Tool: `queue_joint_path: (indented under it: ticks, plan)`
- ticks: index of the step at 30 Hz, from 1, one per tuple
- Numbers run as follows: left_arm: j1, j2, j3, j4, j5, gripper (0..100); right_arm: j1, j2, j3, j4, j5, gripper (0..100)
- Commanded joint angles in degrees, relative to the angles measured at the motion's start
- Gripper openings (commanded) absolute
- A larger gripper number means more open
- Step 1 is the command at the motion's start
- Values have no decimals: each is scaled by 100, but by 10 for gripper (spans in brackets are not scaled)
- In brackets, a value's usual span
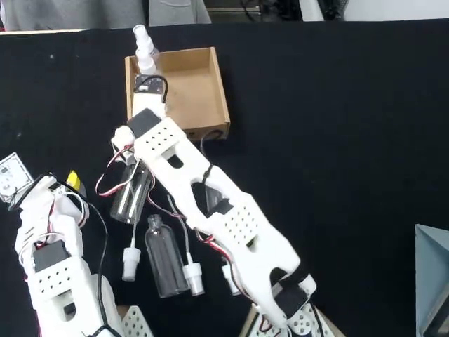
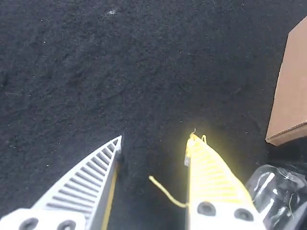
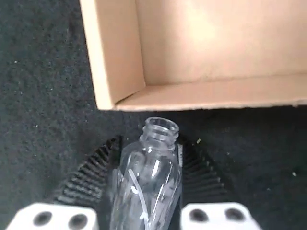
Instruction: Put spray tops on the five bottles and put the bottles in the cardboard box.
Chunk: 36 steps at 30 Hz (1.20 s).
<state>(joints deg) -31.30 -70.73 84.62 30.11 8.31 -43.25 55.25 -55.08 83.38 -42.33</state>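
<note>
Your right fingers (image 3: 91, 172) are clamped on a clear plastic bottle (image 3: 151, 165). Its long axis runs along the fingers, and its open, uncapped neck leads toward the near corner of the brown cardboard box (image 3: 115, 57), just outside the wall. Since the bottle has no top, I'd cap it before boxing it. The loose white spray tops (image 1: 193, 274) lie back on the black surface (image 1: 337, 175), to the right of your left fingers (image 2: 211, 172). Those are spread apart and hold nothing, so that arm is free to fetch one.
</note>
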Motion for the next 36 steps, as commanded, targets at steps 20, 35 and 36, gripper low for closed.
queue_joint_path:
  ticks: [20,35,36]
  plan:
    - [-4,-105,-101,-141,-26,198,-132,-154,-848,431,2101,72]
    - [-4,-105,-101,-149,-26,198,-527,-180,-857,686,2092,181]
    - [-4,-105,-101,-149,-26,198,-545,-180,-857,686,2066,181]
